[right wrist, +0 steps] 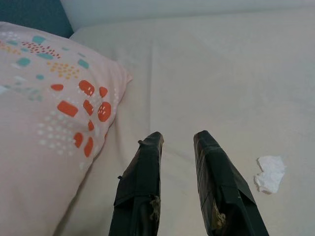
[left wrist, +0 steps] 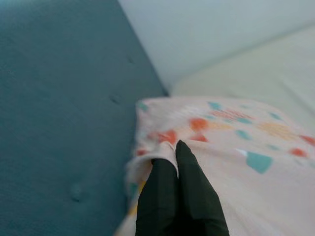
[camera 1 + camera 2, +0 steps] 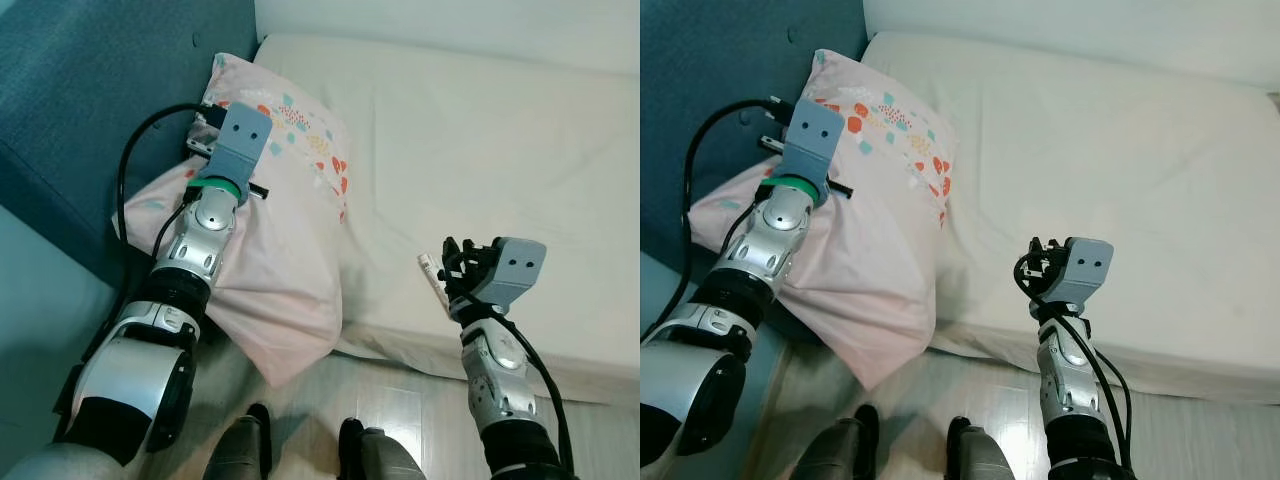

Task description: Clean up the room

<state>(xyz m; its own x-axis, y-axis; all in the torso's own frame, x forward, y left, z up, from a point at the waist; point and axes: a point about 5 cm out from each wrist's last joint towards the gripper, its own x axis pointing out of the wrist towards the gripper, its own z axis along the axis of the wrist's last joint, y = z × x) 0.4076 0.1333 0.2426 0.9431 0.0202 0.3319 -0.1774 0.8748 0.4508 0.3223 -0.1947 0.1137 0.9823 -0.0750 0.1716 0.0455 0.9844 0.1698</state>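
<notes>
While the left end effector (image 2: 172,162) pinches the top edge of the pink patterned pillow (image 3: 270,260), its two black fingers closed tight together on a fold of the cover, the step in hand looks like putting that pillow back in its place on the bed. The pillow lies at about ten o'clock in the head view, propped between the teal headboard (image 3: 90,110) and the cream mattress (image 3: 480,150), with its lower corner hanging off the bed edge toward the pale floor (image 3: 400,410).

The right end effector (image 1: 177,147) hovers over the near edge of the mattress at about three o'clock, holding nothing, its fingers a narrow gap apart. A small crumpled white tissue (image 1: 269,173) lies on the sheet just beside it, toward three o'clock in the wrist view.

My judgement: the next move calls for lifting and dragging the pillow fully onto the mattress, up against the headboard, so that no corner overhangs. The soft cover may slip from so shallow a pinch. The tissue probably needs collecting afterwards.

No bin, basket or other container can be seen.
</notes>
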